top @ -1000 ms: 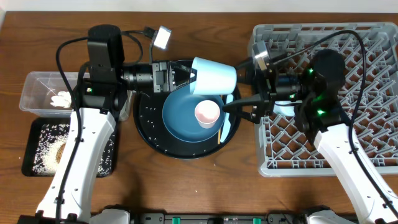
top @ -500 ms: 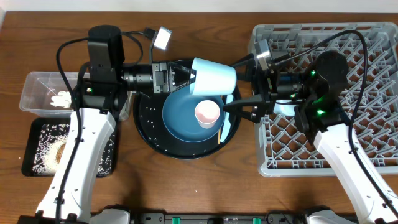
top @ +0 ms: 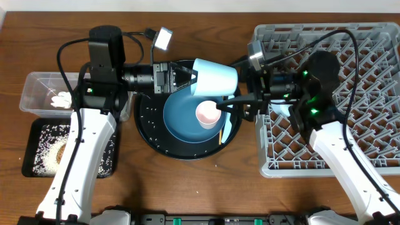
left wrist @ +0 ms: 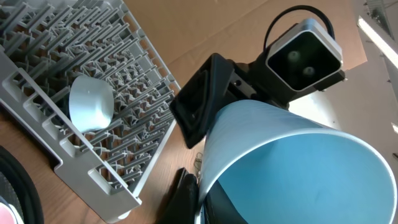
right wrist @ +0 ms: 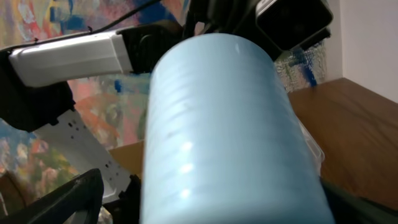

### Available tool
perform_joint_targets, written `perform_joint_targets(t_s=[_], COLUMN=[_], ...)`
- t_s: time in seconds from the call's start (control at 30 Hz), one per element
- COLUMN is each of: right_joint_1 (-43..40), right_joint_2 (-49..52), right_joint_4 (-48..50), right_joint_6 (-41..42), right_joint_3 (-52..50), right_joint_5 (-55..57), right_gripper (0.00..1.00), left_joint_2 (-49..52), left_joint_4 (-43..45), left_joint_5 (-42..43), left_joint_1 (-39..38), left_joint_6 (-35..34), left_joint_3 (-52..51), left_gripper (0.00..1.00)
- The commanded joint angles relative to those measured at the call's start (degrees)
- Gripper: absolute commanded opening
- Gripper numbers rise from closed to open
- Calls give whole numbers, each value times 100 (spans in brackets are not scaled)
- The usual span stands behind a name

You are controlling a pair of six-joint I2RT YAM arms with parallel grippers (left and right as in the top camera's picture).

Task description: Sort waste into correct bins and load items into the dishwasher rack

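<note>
Waste largely sorted: clear plastic rectangular tub [top: 37, 84] at 9 o'clock holds crumpled white tissue [top: 61, 99]; shallow black rectangular tray [top: 28, 165] at 8 o'clock holds loose white rice grains [top: 42, 156] and brown lumpy food piece [top: 60, 150]. Left gripper [top: 190, 81], clamped on light-blue plastic cup [top: 215, 77], holds it sideways above large round black tray [top: 150, 122]. Below, unloaded: large dark-blue plate [top: 181, 122]; pink cup [top: 207, 113] standing on it, to clear first; thin wooden chopstick [top: 220, 134] at 4 o'clock. Right gripper [top: 227, 84], jaws apart, straddles the cup's base. Large square grey plastic rack [top: 369, 75] at 3 o'clock carries one pale-blue bowl [left wrist: 91, 102].
</note>
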Motion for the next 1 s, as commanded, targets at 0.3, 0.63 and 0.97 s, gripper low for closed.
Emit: perform_joint_targets(t_s=[0.3,0.63,0.97], right_joint_1=[55,55,146], right_joint_2=[131,131,131], right_joint_4=[387,542,739], right_joint_6=[-109,-57,68], right_joint_3=[26,26,26], right_joint_5=[98,96,232], right_gripper=[76,78,80], left_joint_2=[42,42,42], left_joint_4=[9,-15,-35], left_joint_5=[83,81,83], left_joint_1=[24,24,24], left_joint_6=[37,37,39], left_joint_3=[11,7,-17], left_gripper=[6,6,6])
